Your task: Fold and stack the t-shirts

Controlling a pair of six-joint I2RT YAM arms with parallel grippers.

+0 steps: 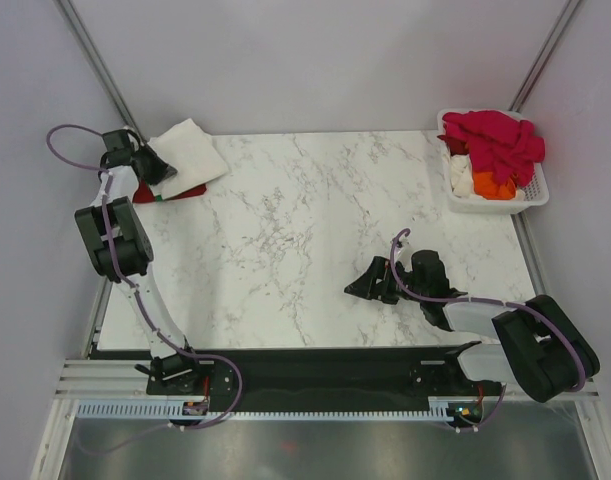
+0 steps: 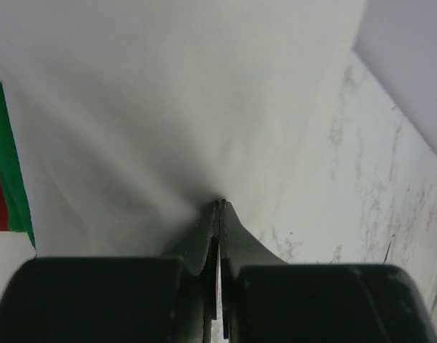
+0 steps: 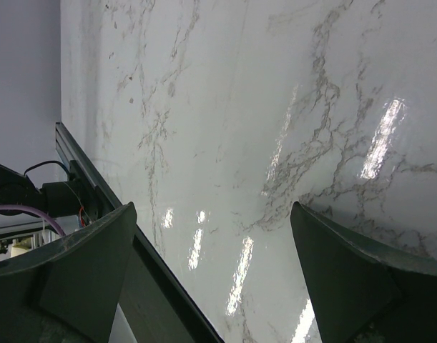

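White t-shirt (image 2: 168, 107) lay just ahead of my left pincer (image 2: 219, 206), jaws pressed together on a thin fold; I judged it might slip free, or drag the green shirt (image 2: 11, 164) beneath.

Top view looks down; both close wrist views share its table (image 1: 285, 225)

marble table (image 1: 285, 220) | far-left corner — shirt stack (image 1: 188, 157) | far-right corner — basket (image 1: 500, 206)
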